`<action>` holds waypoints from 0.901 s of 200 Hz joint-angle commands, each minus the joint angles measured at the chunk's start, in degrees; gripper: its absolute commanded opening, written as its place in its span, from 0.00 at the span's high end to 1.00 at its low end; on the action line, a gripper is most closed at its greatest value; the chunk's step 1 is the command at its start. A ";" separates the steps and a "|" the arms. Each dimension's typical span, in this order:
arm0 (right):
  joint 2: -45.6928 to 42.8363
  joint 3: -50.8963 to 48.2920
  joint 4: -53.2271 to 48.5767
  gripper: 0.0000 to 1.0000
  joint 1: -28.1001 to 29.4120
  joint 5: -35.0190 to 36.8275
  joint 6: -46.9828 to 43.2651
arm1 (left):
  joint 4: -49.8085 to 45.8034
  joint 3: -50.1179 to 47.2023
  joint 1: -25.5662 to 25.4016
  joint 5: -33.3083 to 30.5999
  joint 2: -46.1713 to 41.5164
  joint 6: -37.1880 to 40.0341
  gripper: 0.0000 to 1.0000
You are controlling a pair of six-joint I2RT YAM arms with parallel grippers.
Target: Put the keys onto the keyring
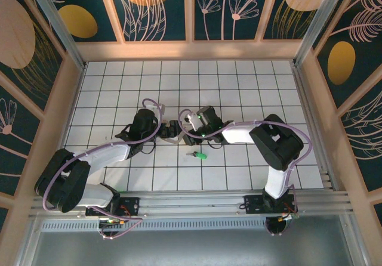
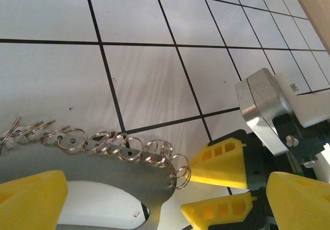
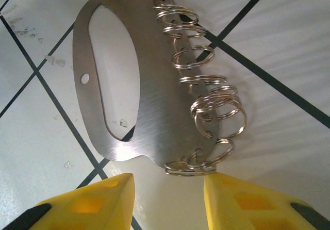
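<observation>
right claw (image 3: 167, 199) spread beside the keyring (image 3: 154, 85), key (image 1: 202, 157) apart

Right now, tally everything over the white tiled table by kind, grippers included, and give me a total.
Green-headed key with silver blade: 1
Brushed steel oval-cutout plate edged with split rings: 1
Yellow-fingered grippers: 2 (left gripper, right gripper)
Total: 4

white tiled table (image 1: 239, 81), green-headed key (image 1: 201, 156) lying flat near its front middle
</observation>
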 commanded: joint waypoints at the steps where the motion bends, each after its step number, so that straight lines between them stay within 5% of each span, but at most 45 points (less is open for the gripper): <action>1: 0.28 1.03 -0.32 0.60 -0.92 -0.14 -0.92 | 0.98 0.76 -0.29 0.63 -0.14 -0.72 0.01; 180: 0.83 1.74 -0.58 0.60 -0.15 -3.09 -1.19 | 1.05 0.80 -0.29 0.63 -0.14 -0.81 0.01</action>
